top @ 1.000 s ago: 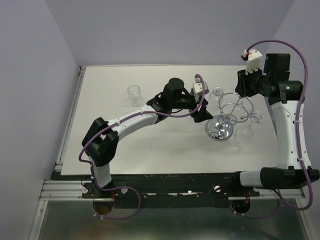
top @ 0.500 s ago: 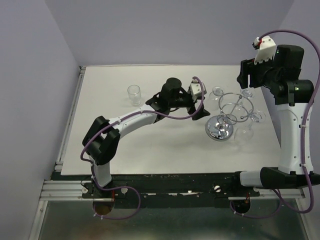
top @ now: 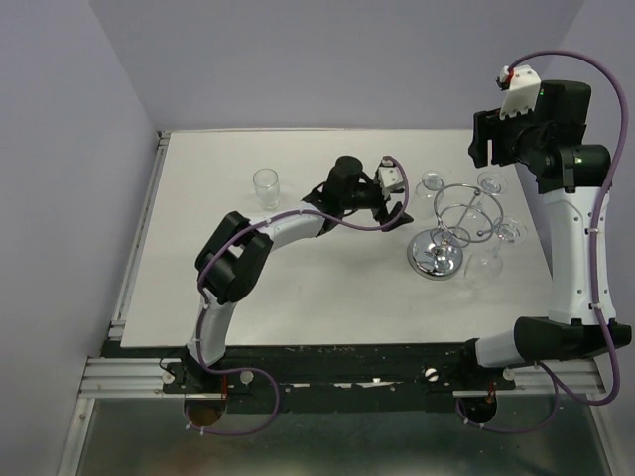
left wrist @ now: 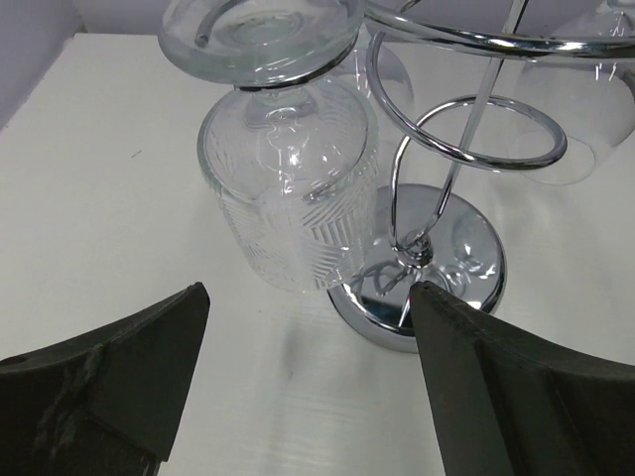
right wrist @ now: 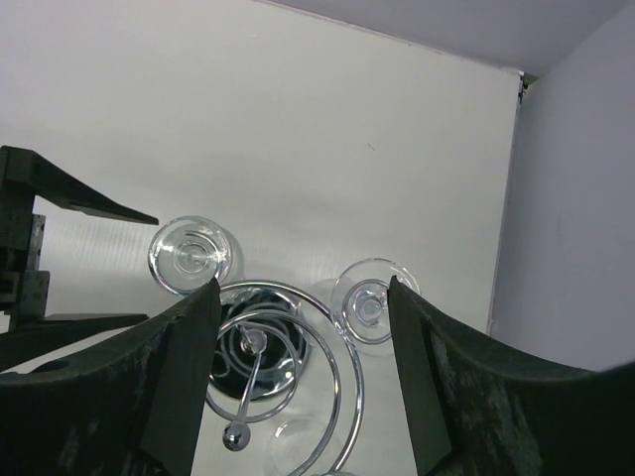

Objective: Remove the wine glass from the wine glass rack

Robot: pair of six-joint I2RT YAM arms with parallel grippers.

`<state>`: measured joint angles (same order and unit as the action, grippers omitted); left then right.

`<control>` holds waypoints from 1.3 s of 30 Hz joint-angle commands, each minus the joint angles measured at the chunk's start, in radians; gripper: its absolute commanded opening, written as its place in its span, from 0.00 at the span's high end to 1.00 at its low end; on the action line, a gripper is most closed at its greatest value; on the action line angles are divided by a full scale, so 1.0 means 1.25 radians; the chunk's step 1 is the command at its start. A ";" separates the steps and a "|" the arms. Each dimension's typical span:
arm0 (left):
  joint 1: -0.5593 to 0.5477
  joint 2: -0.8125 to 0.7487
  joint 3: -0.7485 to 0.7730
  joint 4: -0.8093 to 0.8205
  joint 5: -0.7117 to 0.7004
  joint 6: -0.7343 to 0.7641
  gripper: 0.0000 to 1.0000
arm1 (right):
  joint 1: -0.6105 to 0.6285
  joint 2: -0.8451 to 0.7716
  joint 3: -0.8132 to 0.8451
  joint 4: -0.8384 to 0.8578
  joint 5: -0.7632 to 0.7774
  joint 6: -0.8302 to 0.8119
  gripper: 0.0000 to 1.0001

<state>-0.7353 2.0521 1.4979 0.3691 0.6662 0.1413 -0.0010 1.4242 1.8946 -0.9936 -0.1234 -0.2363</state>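
Observation:
The chrome wine glass rack (top: pixel 462 213) stands at the table's right on its mirrored disc base (top: pixel 437 260). Several wine glasses hang upside down from its loops. My left gripper (top: pixel 399 211) is open and empty just left of the rack. In the left wrist view it (left wrist: pixel 308 297) faces an etched wine glass (left wrist: pixel 288 213) hanging from a loop, with the base (left wrist: pixel 437 288) behind. My right gripper (top: pixel 488 157) is open and empty, raised above the rack's far side. In the right wrist view it (right wrist: pixel 303 302) looks down on two glass feet (right wrist: pixel 191 255) (right wrist: pixel 370 300) and the wire loops (right wrist: pixel 349 377).
A small clear tumbler (top: pixel 265 186) stands on the table behind the left arm. Purple walls close in the table at the back and both sides. The table's right edge (top: pixel 544 248) lies close beside the rack.
My right gripper has lifted up and back from the rack. My left arm's elbow has swung in and its gripper has shifted slightly toward the back, staying open beside the rack.

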 commanded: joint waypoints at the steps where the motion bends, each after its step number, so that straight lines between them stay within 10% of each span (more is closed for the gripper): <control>1: -0.016 0.043 0.030 0.164 0.005 -0.049 0.01 | 0.001 -0.001 0.011 0.003 0.003 0.009 0.25; 39: -0.044 0.194 0.179 0.199 0.000 -0.097 0.05 | 0.001 0.019 -0.033 0.013 0.026 -0.013 0.25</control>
<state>-0.7830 2.2742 1.6924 0.5903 0.6296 0.0212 -0.0010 1.4357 1.8446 -0.9924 -0.1169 -0.2413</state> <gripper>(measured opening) 0.963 0.752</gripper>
